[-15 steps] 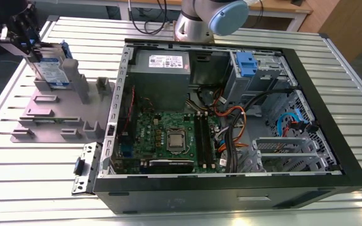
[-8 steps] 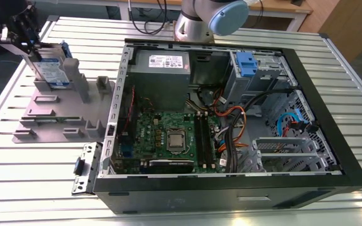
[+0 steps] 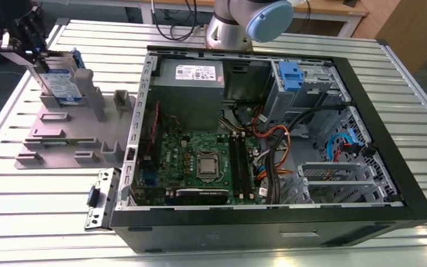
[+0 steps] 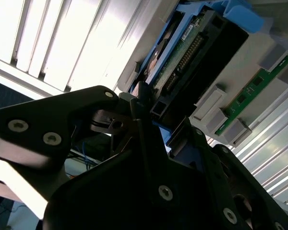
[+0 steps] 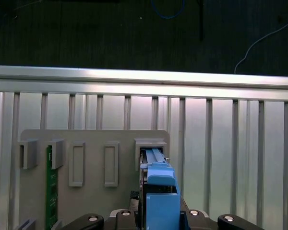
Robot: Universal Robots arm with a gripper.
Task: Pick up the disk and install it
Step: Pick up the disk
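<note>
Exterior view: the disk (image 3: 58, 82) stands long axis upright, end effector (image 3: 35, 54) apparently clamping its top.

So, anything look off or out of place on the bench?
Nothing spilled or broken. The disk stands upright in the grey stand, gripper at its top. Only oddity: a metal bracket swung outward at the computer case's corner.

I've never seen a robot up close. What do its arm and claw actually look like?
The arm is a smooth silver-grey tube with a round pale-blue cap at its joint. The gripper is matte black. The second wrist view shows it is built of angular plates dotted with small silver screws.
</note>
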